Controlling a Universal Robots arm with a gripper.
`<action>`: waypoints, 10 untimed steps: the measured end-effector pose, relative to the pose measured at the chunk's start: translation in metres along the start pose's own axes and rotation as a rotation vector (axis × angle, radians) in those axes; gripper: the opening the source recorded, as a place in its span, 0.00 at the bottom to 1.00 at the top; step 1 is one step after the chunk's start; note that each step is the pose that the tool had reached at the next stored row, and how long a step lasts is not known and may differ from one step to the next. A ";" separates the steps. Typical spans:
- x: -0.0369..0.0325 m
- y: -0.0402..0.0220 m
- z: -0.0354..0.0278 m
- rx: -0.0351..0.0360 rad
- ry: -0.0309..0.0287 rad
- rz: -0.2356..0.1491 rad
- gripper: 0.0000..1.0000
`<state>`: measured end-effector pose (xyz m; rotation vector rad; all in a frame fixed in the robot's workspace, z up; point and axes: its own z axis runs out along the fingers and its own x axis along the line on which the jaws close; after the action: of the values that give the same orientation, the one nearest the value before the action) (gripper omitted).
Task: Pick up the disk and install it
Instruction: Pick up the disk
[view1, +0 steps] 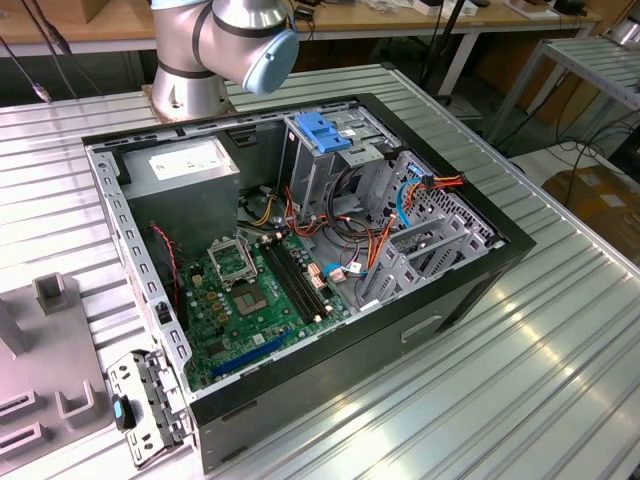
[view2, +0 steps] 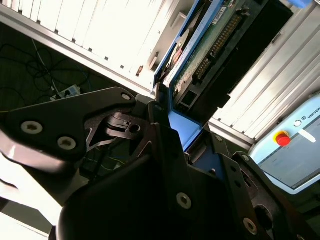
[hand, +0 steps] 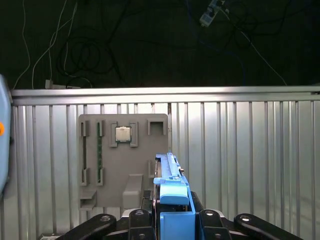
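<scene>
The disk (hand: 172, 192) stands edge-on between the black fingers of my gripper (hand: 172, 215) in the first wrist view, its blue side rail facing the camera. In the second wrist view the disk (view2: 205, 45) shows its green circuit-board underside and blue rail, and my gripper (view2: 167, 125) is shut on its near end. The disk is held up in the air above the ribbed metal table (hand: 240, 150), apart from it.
In the exterior view, an open computer case (view1: 480, 290) lies on the table with a blue-handled drive cage (view1: 325, 135), a grey power-supply box (view1: 190, 165), a motherboard (view1: 250, 290) and loose cables. A grey fixture plate (hand: 140, 165) holds a processor chip (hand: 122, 134). The arm's base (view1: 215, 50) stands behind the case.
</scene>
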<state>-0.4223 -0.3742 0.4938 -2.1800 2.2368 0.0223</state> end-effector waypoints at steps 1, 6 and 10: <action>0.0000 -0.0009 0.0000 0.0000 0.0000 0.000 0.37; -0.0003 -0.0103 0.0000 -0.0001 0.0001 0.000 0.37; -0.0004 -0.0174 0.0001 0.0000 0.0000 0.000 0.37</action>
<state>-0.4049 -0.3742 0.4938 -2.1800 2.2368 0.0223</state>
